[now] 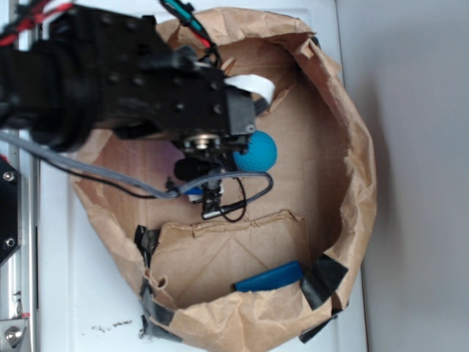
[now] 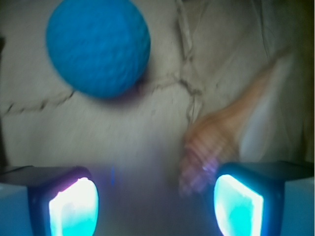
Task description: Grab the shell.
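Shell (image 2: 216, 140) just inside right pad of open gripper (image 2: 156, 206)

Exterior: bright, even, soft. Wrist: dim, blurred; glowing gripper (image 2: 156, 206) pads (image 2: 74, 209) overexposed.

- White table top (image 1: 352, 44) below me; on it sits a crumpled brown paper bag (image 1: 363, 169), walls rolled down into a nest, black tape at its near rim.
- On the paper floor: round textured blue ball (image 2: 98, 46), orange-tan ribbed spiral shell (image 2: 219, 140), well apart.
- Flat blue block (image 1: 268, 277) lies against the bag's wall.
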Available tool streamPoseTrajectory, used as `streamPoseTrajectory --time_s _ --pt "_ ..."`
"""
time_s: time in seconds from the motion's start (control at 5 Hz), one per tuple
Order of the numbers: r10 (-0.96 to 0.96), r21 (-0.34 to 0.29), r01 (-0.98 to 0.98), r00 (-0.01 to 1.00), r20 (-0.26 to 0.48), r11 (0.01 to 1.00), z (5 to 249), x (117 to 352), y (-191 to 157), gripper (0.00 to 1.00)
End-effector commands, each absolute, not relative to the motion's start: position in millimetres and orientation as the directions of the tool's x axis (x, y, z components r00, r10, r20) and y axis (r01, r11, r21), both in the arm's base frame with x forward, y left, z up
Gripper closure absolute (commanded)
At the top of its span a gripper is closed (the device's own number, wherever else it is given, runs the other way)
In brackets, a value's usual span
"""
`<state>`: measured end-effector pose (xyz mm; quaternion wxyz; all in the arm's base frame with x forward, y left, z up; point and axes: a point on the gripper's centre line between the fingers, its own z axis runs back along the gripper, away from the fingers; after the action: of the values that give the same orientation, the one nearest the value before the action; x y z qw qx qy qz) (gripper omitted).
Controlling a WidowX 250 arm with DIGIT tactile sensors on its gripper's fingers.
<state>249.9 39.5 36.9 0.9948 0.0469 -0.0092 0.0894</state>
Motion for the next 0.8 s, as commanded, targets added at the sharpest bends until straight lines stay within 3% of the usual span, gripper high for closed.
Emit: streamPoseTrajectory --time_s 0.0,0.4,0.6 --pt "0.195 0.085 -0.200 0.979 0.063 0.976 34 270 64 0.00" --pt "0.144 0.064 -0.151 0.984 0.102 0.986 45 251 57 0.00" --pt "0.203 0.009 -0.205 0.973 0.110 0.979 65 245 68 0.00"
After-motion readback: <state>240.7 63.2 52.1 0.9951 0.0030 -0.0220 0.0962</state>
